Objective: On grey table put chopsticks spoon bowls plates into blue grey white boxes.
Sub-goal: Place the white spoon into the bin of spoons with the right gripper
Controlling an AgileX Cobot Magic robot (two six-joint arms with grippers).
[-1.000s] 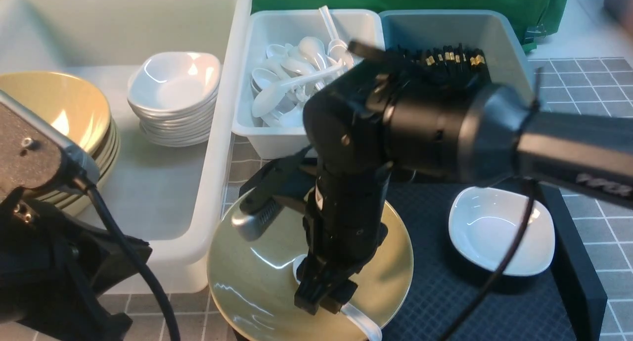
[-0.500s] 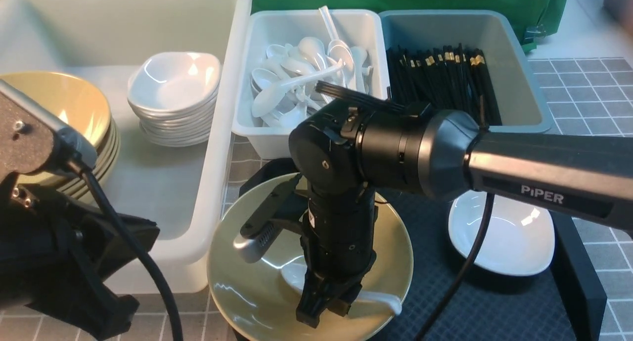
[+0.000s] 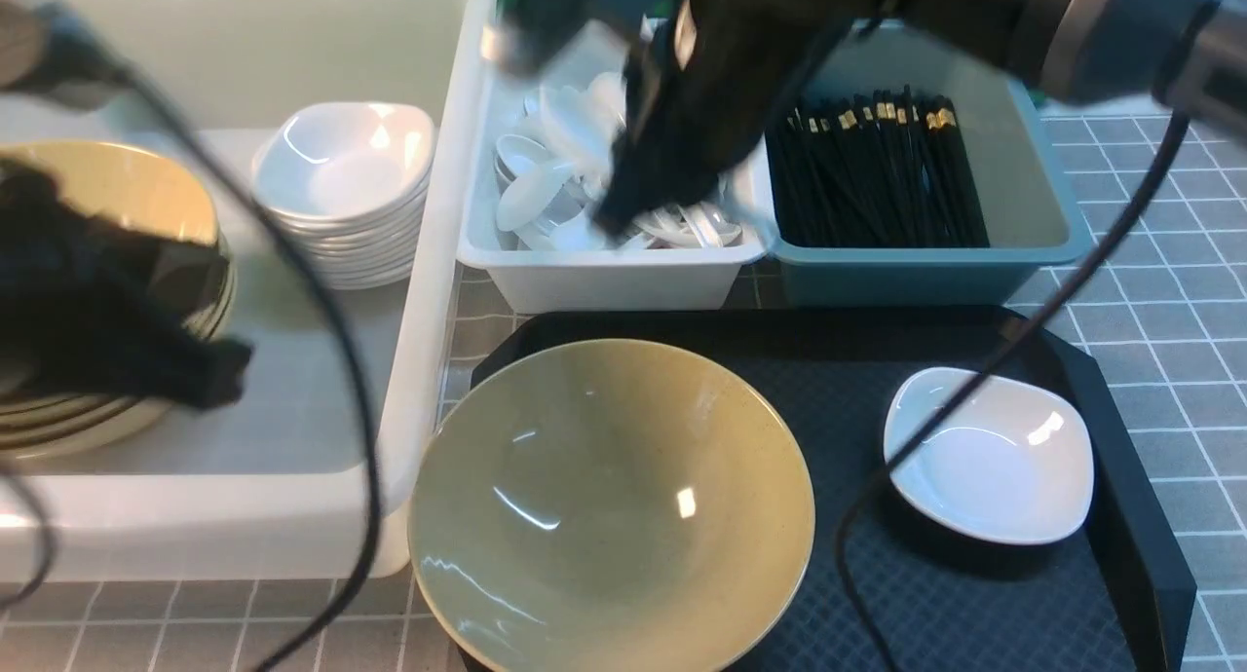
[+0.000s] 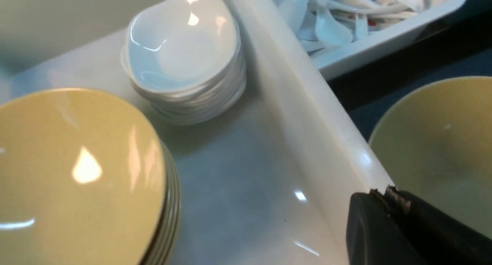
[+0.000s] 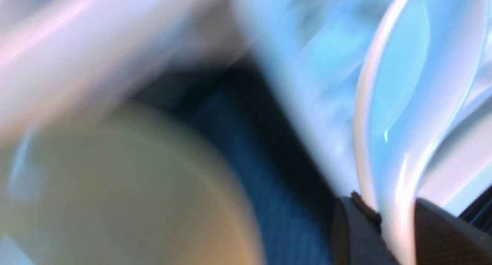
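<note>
Spoon held over white box

Right fingers (image 5: pixel 442 230) closed on spoon (image 5: pixel 399 123), above the white box (image 3: pixel 623 280); grip seen only in the right wrist view, the front view hiding it behind the arm. Left fingers (image 4: pixel 388 203) shut; their meeting tips show in the left wrist view. Yellow bowl (image 3: pixel 614 506) overhangs the black tray's (image 3: pixel 974 614) left edge; bare tray surface between it and small plate (image 3: pixel 1003 467).
</note>
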